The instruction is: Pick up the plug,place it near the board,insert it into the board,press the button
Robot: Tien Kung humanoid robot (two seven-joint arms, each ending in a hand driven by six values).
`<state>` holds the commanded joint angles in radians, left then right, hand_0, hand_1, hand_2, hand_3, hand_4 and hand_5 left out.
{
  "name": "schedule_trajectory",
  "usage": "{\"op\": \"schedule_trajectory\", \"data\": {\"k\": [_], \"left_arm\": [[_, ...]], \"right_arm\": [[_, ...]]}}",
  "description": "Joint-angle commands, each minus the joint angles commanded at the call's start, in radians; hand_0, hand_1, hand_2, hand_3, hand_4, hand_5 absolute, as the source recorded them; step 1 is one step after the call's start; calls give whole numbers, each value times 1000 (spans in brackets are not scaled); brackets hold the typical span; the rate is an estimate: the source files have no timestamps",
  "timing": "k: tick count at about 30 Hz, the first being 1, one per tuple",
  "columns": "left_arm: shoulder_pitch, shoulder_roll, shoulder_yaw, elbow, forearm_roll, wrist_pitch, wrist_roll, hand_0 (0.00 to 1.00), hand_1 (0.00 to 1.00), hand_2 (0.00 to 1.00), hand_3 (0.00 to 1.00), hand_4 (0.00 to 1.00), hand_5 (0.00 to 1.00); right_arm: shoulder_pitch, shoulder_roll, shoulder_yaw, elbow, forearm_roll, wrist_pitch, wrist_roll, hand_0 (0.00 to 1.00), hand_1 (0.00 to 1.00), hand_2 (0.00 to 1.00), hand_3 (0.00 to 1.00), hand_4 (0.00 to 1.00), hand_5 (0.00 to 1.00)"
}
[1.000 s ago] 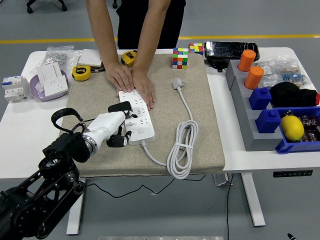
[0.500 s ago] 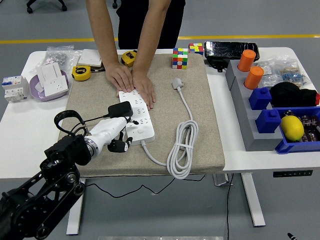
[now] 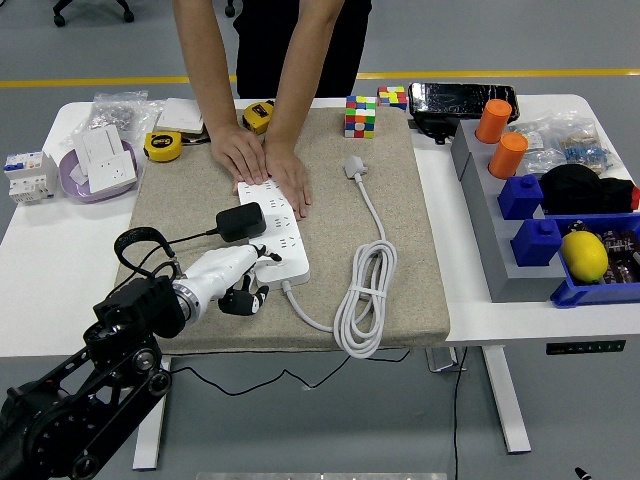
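Note:
A white power strip (image 3: 287, 245) lies on the beige mat (image 3: 400, 240), its far end held down by a person's two hands (image 3: 262, 165). A black plug (image 3: 241, 222) stands on the strip's left side, its black cord (image 3: 140, 243) looping off to the left. My left hand (image 3: 236, 277) is just below and left of the plug, by the strip's near end, and is off the plug. One finger reaches to the strip's near edge; the others are curled and hold nothing. The right arm is out of view.
The strip's white cable (image 3: 364, 300) coils on the mat's right side, ending in a white plug (image 3: 356, 166). Tape measures (image 3: 162, 146), a socket in a bowl (image 3: 103, 165) and a cube (image 3: 360, 116) lie at the back. Blue bins (image 3: 590, 290) and orange cups (image 3: 507, 155) stand at the right.
My left hand lowered a little near the black plug. The plug stays on the strip. The person's hands have not moved.

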<state>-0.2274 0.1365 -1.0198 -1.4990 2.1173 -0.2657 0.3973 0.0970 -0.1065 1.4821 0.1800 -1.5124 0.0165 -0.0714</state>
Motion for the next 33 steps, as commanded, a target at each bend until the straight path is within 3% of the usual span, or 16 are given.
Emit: {"op": "schedule_trajectory", "data": {"k": [11, 23, 33], "left_arm": [[-2, 1, 6, 13, -51, 12, -20, 185, 24, 160, 843, 488, 2], [-14, -11, 6, 25, -35, 15, -20, 185, 25, 161, 841, 487, 2], [-17, -5, 7, 35, -37, 2, -13, 185, 27, 161, 825, 486, 2]], "right_arm": [[-2, -2, 12, 0, -5, -1, 0, 825, 758, 751, 781, 998, 964], [3, -1, 9, 0, 0, -2, 0, 826, 759, 751, 781, 998, 966], [3, 0, 9, 0, 1, -2, 1, 826, 759, 751, 781, 998, 965]]}}
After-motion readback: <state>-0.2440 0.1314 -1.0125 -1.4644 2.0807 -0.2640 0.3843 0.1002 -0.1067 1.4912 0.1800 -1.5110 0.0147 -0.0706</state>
